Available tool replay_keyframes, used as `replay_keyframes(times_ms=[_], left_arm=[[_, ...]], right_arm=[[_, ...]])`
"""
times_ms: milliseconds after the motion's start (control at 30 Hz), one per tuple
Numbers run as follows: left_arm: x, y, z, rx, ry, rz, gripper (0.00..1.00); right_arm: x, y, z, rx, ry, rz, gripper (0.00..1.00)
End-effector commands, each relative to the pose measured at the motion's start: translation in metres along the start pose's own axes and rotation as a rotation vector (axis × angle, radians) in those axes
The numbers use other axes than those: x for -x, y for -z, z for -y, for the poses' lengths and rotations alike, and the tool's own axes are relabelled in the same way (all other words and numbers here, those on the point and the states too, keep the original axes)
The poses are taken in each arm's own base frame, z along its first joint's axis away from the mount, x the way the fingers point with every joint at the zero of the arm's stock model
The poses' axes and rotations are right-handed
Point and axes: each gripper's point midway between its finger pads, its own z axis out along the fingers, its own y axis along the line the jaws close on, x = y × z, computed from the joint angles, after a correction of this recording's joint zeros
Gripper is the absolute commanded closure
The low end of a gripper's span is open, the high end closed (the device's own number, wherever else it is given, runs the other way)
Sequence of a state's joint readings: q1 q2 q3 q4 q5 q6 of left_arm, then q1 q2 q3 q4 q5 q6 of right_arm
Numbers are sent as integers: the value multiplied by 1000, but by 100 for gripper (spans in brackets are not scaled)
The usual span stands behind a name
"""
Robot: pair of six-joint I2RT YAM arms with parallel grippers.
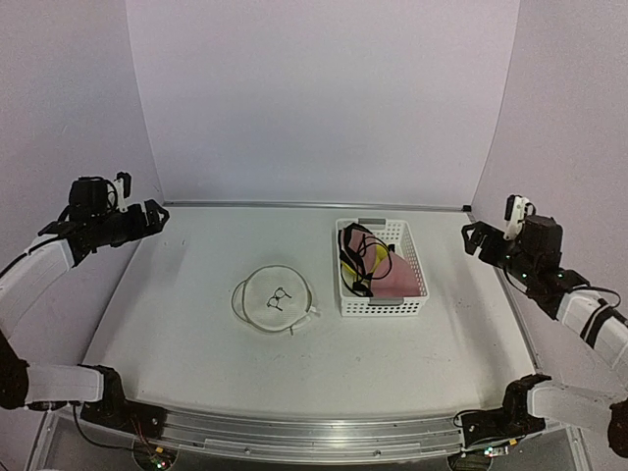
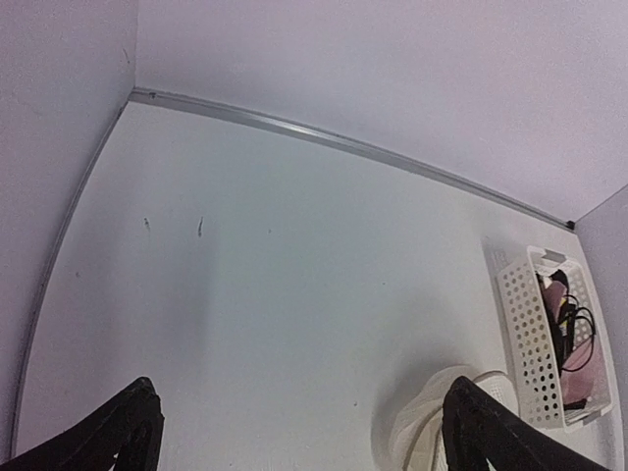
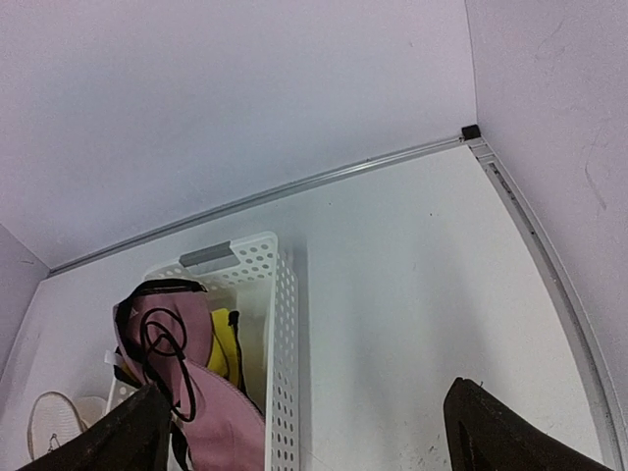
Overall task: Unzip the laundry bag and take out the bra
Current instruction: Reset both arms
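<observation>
Seeing both sets of jaws released, nothing held: left gripper (image 1: pixel 155 218) and right gripper (image 1: pixel 472 240) sit up at the table sides. Laundry bag (image 1: pixel 275 299) lies flat mid-table, just left of the basket (image 1: pixel 383 306). I can't tell if the zip's open. Bra (image 1: pixel 391 277) is bunched in the basket, partly behind its wall. Wrist cams crop the bag at btm edge.

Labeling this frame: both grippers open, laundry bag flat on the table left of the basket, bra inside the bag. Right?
No: the bra is not inside the laundry bag; it lies in the white basket, as the top external view shows. The rest stands: left gripper and right gripper open, bag flat on the table left of the basket.
</observation>
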State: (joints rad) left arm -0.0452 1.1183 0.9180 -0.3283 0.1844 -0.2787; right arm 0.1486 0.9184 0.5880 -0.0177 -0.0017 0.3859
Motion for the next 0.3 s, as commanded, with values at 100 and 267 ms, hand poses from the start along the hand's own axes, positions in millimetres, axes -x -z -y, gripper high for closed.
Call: replay_keyframes(times_ms=[100,267], left_arm=[[16,52,45,-223,-57,166,0],[11,58,48,-248,-45,165,0]], right_arm=[[25,41,-21,113,12,141,2],[25,47,-21,110,0,126,2]])
